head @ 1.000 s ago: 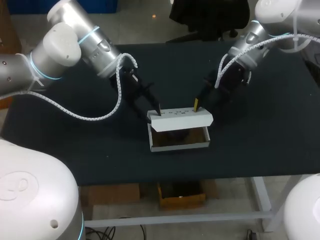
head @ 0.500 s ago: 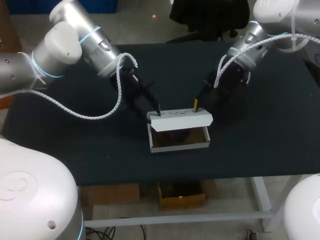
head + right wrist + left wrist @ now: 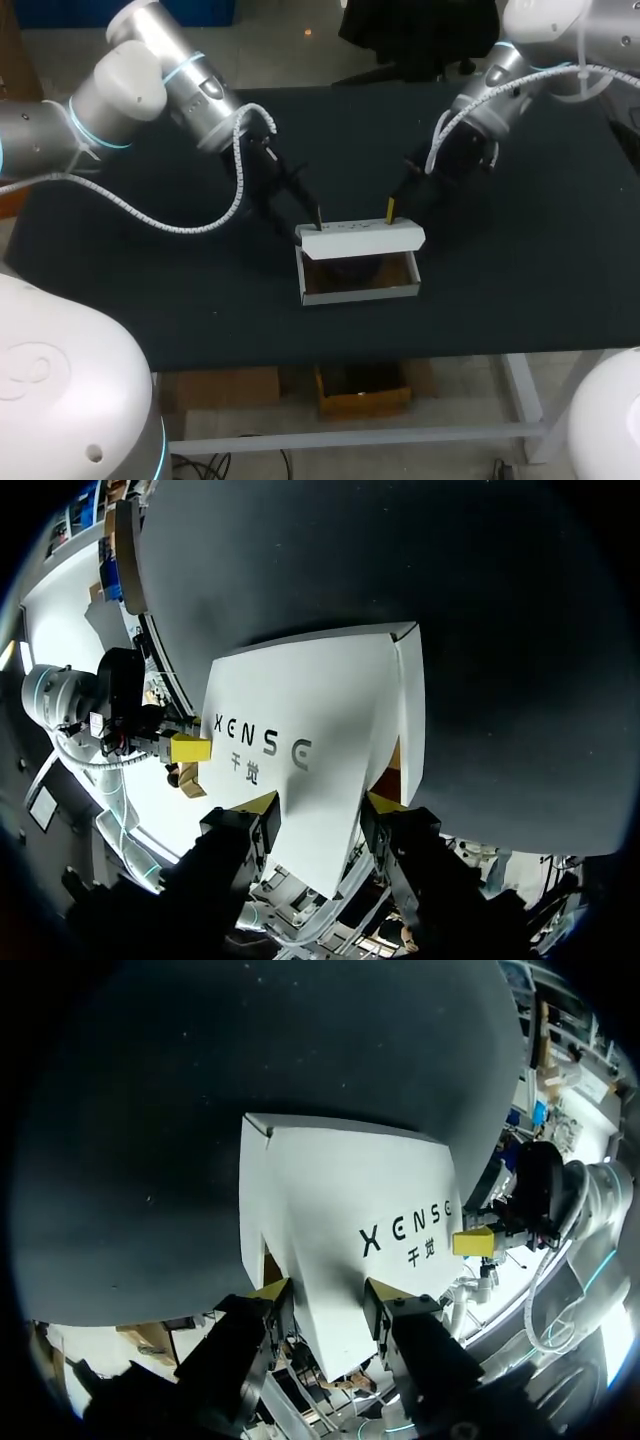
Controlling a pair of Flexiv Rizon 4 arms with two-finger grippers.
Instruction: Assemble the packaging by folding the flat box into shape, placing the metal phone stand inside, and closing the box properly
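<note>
Your left claw [image 3: 328,1295] stands partly open astride the left end of the raised lid [image 3: 365,238] of the white box [image 3: 360,292] at mid-table [image 3: 520,260], a dark shape [image 3: 350,270] inside is too dim to identify, and your right claw [image 3: 320,805] straddles the lid's right end, likewise partly open.

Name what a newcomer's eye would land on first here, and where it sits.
A white box sits in the middle of the dark table, its lid half raised over a brown inside. The left gripper and the right gripper stand at the lid's far edge, one toward each end.
</note>
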